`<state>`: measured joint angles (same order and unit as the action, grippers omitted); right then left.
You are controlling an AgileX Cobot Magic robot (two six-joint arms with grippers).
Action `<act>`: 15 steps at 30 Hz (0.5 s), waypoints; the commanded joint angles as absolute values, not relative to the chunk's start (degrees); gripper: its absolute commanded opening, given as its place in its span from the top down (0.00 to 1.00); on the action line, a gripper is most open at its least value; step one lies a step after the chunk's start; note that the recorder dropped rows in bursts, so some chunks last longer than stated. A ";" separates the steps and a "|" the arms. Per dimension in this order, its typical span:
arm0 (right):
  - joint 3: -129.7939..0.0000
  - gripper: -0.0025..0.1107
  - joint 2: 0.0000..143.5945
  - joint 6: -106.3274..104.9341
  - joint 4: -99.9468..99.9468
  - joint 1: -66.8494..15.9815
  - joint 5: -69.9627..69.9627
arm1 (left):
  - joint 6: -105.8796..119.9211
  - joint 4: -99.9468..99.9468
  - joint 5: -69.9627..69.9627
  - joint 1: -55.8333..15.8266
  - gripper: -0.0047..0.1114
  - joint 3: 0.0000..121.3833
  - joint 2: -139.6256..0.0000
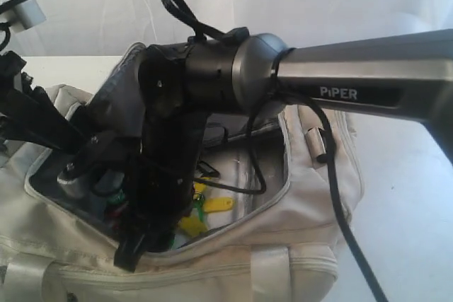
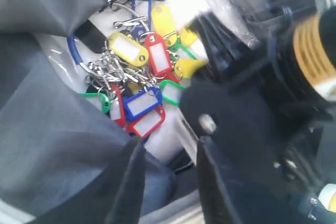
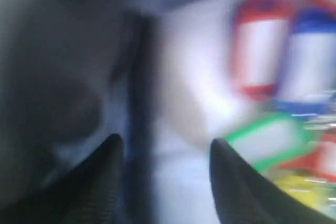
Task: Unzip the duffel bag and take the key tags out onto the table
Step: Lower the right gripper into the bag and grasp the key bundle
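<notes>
- The large cream fabric duffel bag (image 1: 311,245) lies on the wide white table (image 1: 414,196) with its curved zip flap open, so the dark grey lining (image 2: 52,135) shows.
- Both arms reach down into the open bag. The grey right arm (image 1: 354,68) comes in from the side and bends downward at the wrist.
- The left pincer (image 2: 168,182) is released. Its two dark fingers (image 2: 131,187) stand apart with nothing between them.
- The bunch of small plastic key tags in yellow, green, red and blue on metal rings (image 2: 136,72) lies on the pale bag floor ahead of the left pincer, near it but not touching.
- The grey lining folds in close beside the left pincer.
- The right pincer (image 3: 165,182) is also released, jaws spread and gripping nothing. Its wrist view is heavily blurred.
- Red, blue, green and yellow tags lie just ahead of the right pincer and off to one side of its gap. I cannot tell whether they touch.
- Seen from the left wrist, the right arm's black end sits just beside the tag pile.
- No tag lies on the table.
</notes>
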<state>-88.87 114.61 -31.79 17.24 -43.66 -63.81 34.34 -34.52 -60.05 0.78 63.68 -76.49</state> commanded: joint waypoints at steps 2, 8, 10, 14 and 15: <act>-90.75 0.47 113.81 -26.75 13.98 -41.32 -50.94 | 34.73 -36.38 -61.56 0.93 0.63 63.31 -76.06; -90.75 0.39 116.11 -26.74 13.16 -41.32 -46.16 | 34.73 -36.51 -61.56 0.93 0.63 63.31 -76.06; -90.75 0.38 117.39 -26.74 12.81 -41.32 -45.20 | 34.73 -36.71 -61.56 0.93 0.63 63.31 -76.06; -91.51 0.38 119.89 -26.74 11.09 -41.32 -47.23 | 34.73 -36.77 -61.56 0.93 0.63 63.31 -76.06; -91.89 0.38 120.75 -26.74 10.76 -41.32 -48.74 | 34.73 -36.77 -61.56 0.93 0.63 63.31 -76.06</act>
<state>-90.69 118.65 -27.61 11.41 -41.44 -47.61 34.34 -32.63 -58.28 1.43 63.68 -76.27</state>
